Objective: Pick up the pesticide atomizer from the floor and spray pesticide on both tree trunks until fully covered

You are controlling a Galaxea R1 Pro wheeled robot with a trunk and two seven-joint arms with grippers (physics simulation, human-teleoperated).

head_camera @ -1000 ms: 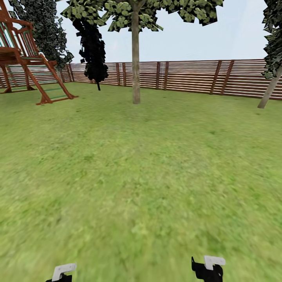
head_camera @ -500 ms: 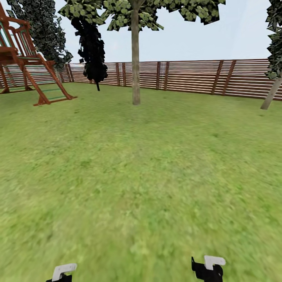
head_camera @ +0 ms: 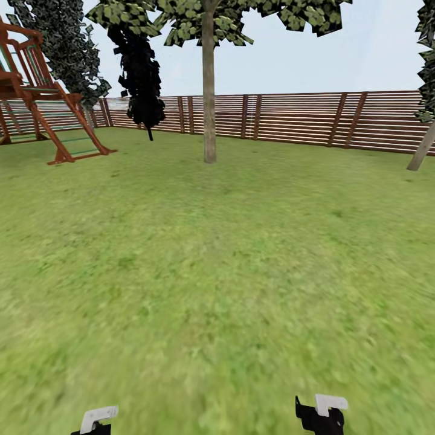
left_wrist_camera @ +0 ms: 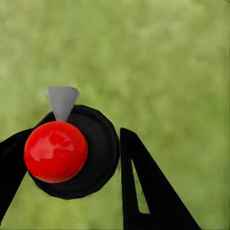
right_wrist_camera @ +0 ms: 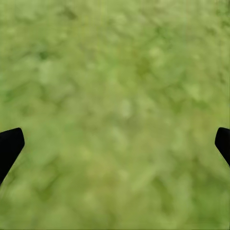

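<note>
Left jaws: closed around the atomizer [left_wrist_camera: 72, 153], one black finger [left_wrist_camera: 148, 191] against its dark round body, the other finger pressed on the opposite side
Atomizer: held in the left gripper [left_wrist_camera: 79, 165] over grass; seen end-on in the left wrist view, with a glossy red ball top, a black disc behind it and a small grey cone nozzle poking out at the rim
Right jaws: spread wide, holding nothing; two black fingertips [right_wrist_camera: 9, 146] sit at opposite edges of the right wrist view with blurred lawn between them
Right gripper [right_wrist_camera: 115, 143]: in the head view, a black body with a white piece [head_camera: 320, 414] at the lower edge, right of centre
Left gripper in head view: a white piece with a bit of black [head_camera: 96, 420] at the lower edge, left of centre
Lawn [head_camera: 229, 272]: wide green grass running from the grippers out to the fence
Tree [head_camera: 209, 84]: straight pale trunk, upright in the grass far ahead, near the fence, light green leaves above
Second trunk [head_camera: 423, 148]: leaning, pale, at the far right edge, by the fence
Black tree [head_camera: 140, 72]: dark cone shape left of the pale trunk, close to the fence
Play frame [head_camera: 42, 103]: red-brown wooden structure on the grass at far left
Fence [head_camera: 302, 118]: brown horizontal slats across the back
Sky: pale blue above the fence
</note>
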